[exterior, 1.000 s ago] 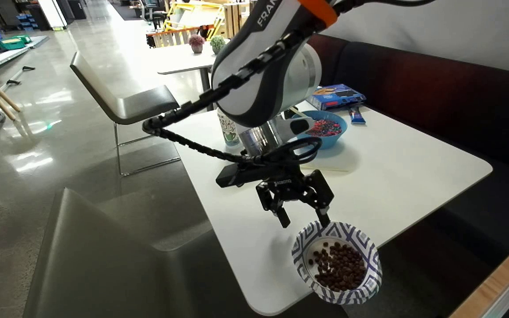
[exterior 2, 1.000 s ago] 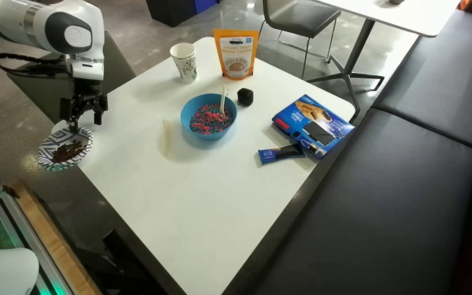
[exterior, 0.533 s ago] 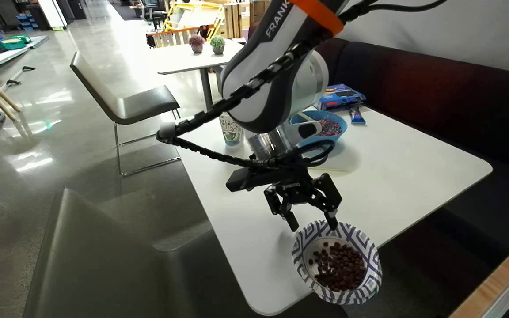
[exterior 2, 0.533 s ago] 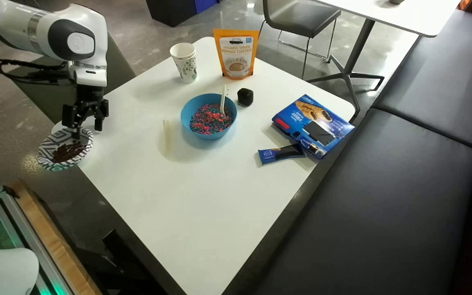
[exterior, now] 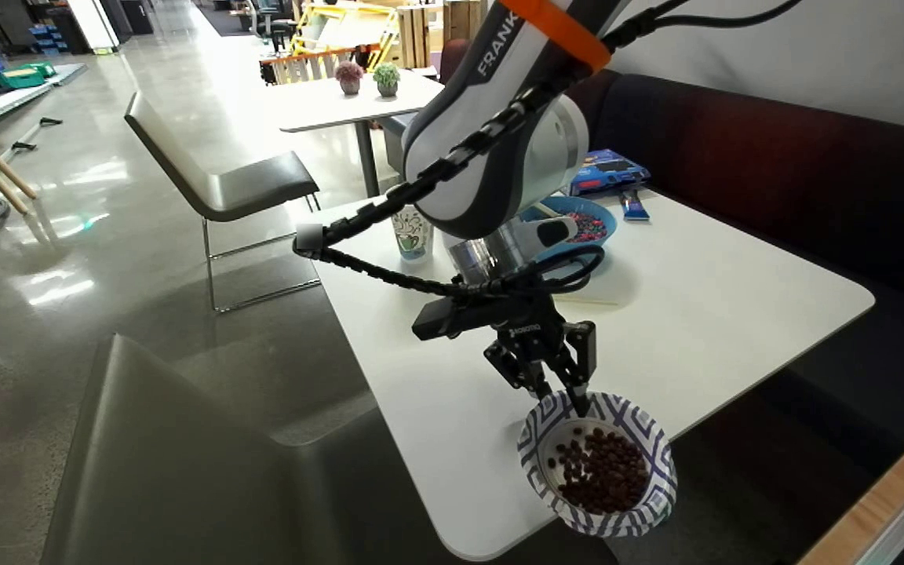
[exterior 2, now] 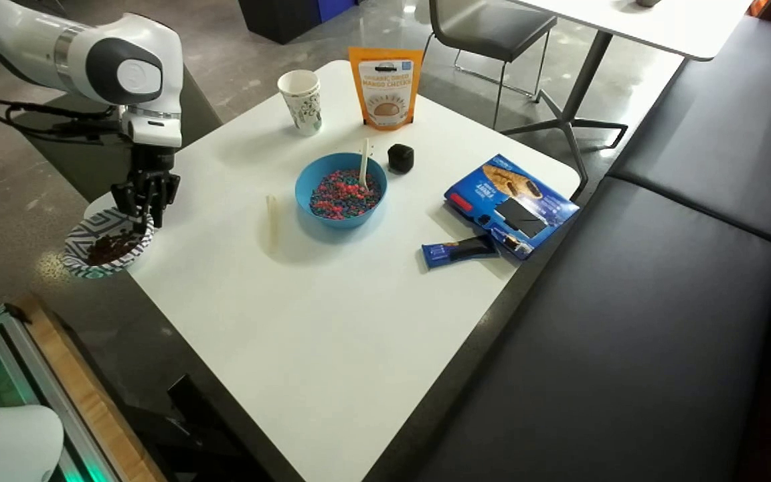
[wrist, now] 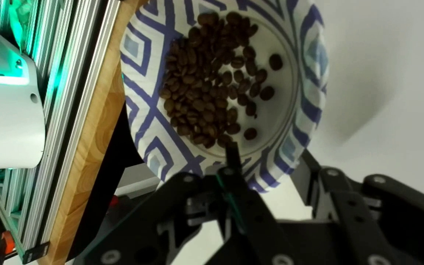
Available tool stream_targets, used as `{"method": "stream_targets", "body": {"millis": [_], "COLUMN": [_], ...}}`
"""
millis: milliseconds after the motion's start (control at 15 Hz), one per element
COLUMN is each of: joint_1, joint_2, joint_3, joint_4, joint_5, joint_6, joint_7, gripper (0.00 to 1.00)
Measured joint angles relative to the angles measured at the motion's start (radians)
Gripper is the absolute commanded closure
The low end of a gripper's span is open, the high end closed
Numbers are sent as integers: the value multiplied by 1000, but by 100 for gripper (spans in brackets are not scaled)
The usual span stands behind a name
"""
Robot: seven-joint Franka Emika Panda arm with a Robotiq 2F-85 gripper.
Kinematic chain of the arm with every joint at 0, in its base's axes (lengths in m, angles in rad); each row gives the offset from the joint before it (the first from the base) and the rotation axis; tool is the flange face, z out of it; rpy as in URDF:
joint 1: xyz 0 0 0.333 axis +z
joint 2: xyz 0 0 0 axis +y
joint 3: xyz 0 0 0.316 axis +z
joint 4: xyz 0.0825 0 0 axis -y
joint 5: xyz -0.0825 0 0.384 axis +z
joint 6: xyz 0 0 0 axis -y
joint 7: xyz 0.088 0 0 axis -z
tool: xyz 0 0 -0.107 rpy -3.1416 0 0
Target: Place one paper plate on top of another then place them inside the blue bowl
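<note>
So, the gripper [exterior: 563, 399] has its two fingers [wrist: 233, 158] apart, one inside the paper plate [exterior: 652, 439] and one outside, with the rim between them. They don't look pinched on it yet. The plate is low and right of the middle in an exterior view, and it seems to poke out past the edge of the table [exterior: 703, 337], near a corner. I can't see what holds it up there. Brown beans [wrist: 197, 88] lie in it, mostly on its left in the wrist view. The blue bowl [exterior 2: 322, 171] is just up and left of the middle in an exterior view, with red and dark bits [exterior 2: 345, 194] inside. I can't find a second plate.

To grab it well, I think the gripper should pinch slowly and squeeze only a little, because paper bends. The inside tip looks near the beans, so it should not dig down into them. Then it should go straight up and keep the plate flat, or beans might roll out
</note>
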Motion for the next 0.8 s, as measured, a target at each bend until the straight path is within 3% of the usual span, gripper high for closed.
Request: {"method": "stream_targets", "body": {"millis": [67,133,533,800], "joint_1": [-1,-3,-4,-8], "joint_2": [1,1,-8,-34], "joint_3": [-2,-3,-27,-60], "joint_4": [0,0,0,3], "joint_5": [0,0,-9,-79], "joint_6": [0,0,13,67], "joint_7": [-1,-3,-5,-4], "gripper": [99,100,98,98]}}
